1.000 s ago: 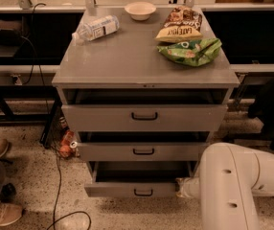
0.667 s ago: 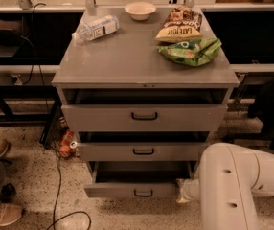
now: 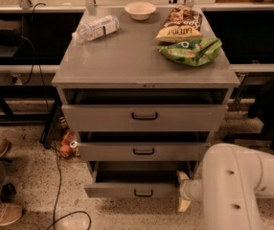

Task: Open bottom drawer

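The robot's gripper (image 3: 182,190) sits low down, right beside the right end of the bottom drawer (image 3: 122,190). It is open and has let go. The drawer, lowest in the cabinet, sticks out with a dark gap above it, so the job looks mostly done. Up top, the chip bag (image 3: 179,28) says "LATE JULY".

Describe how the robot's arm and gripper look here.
The arm is a thick, rounded, glossy white shell with a few small dark holes; no cables or markings show. The gripper, beside the right end of the bottom drawer, is smaller and pale cream.
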{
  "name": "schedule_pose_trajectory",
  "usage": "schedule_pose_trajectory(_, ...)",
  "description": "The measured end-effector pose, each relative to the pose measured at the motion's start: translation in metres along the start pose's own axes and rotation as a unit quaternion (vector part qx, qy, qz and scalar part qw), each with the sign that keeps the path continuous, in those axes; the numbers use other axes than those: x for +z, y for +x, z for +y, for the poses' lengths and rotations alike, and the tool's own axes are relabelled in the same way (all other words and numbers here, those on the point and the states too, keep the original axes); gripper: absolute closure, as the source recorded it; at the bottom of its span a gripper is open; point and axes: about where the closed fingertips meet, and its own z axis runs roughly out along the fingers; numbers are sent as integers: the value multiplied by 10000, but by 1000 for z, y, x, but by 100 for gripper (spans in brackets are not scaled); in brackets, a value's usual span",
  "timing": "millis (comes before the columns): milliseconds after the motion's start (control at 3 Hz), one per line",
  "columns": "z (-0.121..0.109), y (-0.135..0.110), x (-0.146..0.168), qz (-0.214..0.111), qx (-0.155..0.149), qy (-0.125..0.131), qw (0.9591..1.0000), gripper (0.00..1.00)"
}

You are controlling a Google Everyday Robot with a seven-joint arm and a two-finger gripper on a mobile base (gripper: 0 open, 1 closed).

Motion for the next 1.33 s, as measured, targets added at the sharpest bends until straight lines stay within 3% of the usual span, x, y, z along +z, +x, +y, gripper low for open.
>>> schedule_pose_trajectory(333, -2, -4, -15, -157, 47, 221, 9996, 0)
schedule_pose_trajectory(667, 0, -5, -52, -315, 14, 620, 9976, 0)
schedule_pose_trajectory(1000, 2, -9, -60, -421, -87, 747, 9963, 0)
schedule_pose_trajectory(1333, -9, -23, -50, -565, -174, 633, 9962, 0)
